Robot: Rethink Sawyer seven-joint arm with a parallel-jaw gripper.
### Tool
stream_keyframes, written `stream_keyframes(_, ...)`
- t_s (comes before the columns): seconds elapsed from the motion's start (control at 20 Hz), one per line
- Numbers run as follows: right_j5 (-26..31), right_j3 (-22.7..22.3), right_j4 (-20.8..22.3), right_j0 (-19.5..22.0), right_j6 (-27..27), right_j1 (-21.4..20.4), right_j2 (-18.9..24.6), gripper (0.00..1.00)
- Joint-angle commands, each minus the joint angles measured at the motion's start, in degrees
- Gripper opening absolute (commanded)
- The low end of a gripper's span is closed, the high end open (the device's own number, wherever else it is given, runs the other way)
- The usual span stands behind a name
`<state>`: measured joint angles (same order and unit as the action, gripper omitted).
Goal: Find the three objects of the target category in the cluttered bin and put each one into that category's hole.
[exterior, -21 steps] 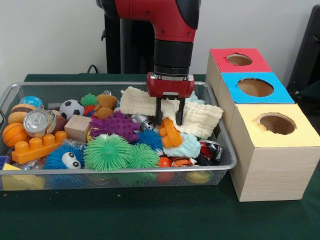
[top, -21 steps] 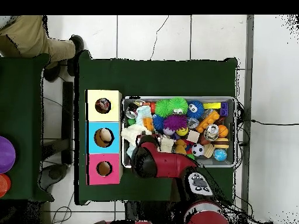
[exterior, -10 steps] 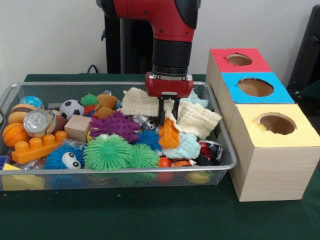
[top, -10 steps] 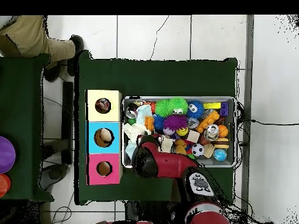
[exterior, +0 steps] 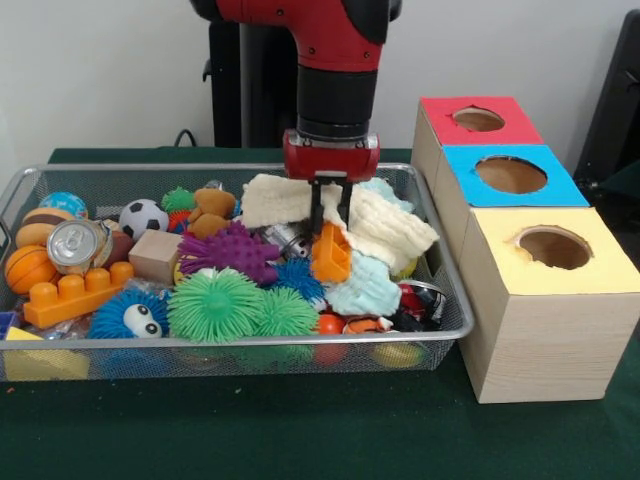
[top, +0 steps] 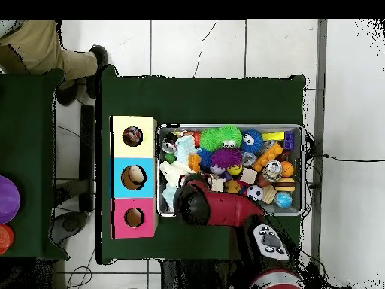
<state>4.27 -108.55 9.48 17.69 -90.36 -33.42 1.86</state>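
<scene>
My gripper [exterior: 331, 214] hangs over the right half of the wire bin [exterior: 230, 345], shut on the top of an orange plastic block [exterior: 330, 253]. The block hangs tilted just above the clutter, between a cream washcloth [exterior: 395, 228] and a purple spiky ball [exterior: 232, 250]. A pale blue cloth [exterior: 365, 290] lies right under it. In the overhead view the arm covers the gripper; the orange block [top: 194, 161] shows beside the arm's head. To the bin's right stand three boxes with round holes: red [exterior: 478, 120], blue [exterior: 510, 175] and yellow [exterior: 553, 248].
The bin also holds green spiky balls [exterior: 215, 305], a blue googly-eyed ball [exterior: 130, 315], an orange brick [exterior: 75, 292], a can [exterior: 78, 243], a wooden cube [exterior: 155, 256] and a soccer ball [exterior: 143, 216]. A person's leg [top: 45, 49] shows at the overhead view's top left.
The gripper closed on the orange block and rose a little, drifting left. The block came up off the pile with it.
</scene>
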Motion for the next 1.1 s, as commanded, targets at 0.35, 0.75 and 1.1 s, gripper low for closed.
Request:
stream_keyframes(0.35, 21.7, 7.0, -1.1, 4.3, -2.4, -6.8, 6.2, 0.00)
stream_keyframes(0.75, 20.3, 8.2, -0.2, 2.7, -4.6, -5.3, 4.9, 0.00)
stream_keyframes(1.1, 20.3, 8.9, -0.2, 1.6, -5.6, -4.7, 4.0, 0.00)
